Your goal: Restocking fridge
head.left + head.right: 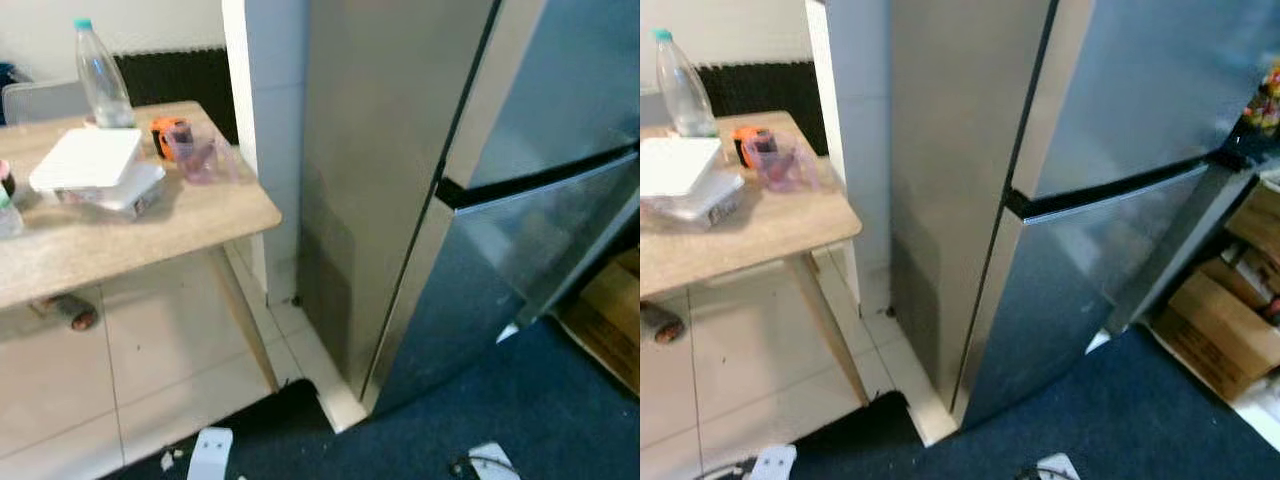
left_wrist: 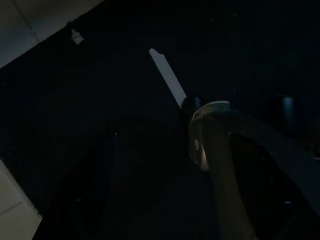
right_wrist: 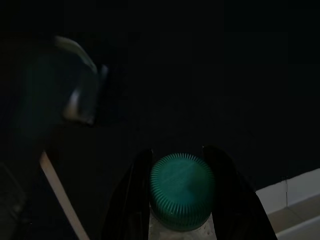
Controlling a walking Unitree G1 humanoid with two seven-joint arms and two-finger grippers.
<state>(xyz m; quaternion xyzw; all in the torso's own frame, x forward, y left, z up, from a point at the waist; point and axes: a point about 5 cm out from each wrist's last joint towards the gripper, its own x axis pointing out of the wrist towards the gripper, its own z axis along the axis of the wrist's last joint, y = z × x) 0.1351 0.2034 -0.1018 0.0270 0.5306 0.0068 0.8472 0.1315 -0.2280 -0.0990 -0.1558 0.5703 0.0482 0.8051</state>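
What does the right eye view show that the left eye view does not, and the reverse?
Right eye view: cardboard boxes beside the steel fridge. Left eye view: more of the wooden table, with a small item at its left end. Both: the fridge, doors closed, the table, a clear bottle, a white lidded box and a pink cup.

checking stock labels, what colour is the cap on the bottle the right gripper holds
Green: a ribbed round bottle cap, best seen in the right wrist view.

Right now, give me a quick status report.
Right gripper shut on green-capped bottle. Left gripper hangs idle in the dark. Fridge doors closed, blocking restock.
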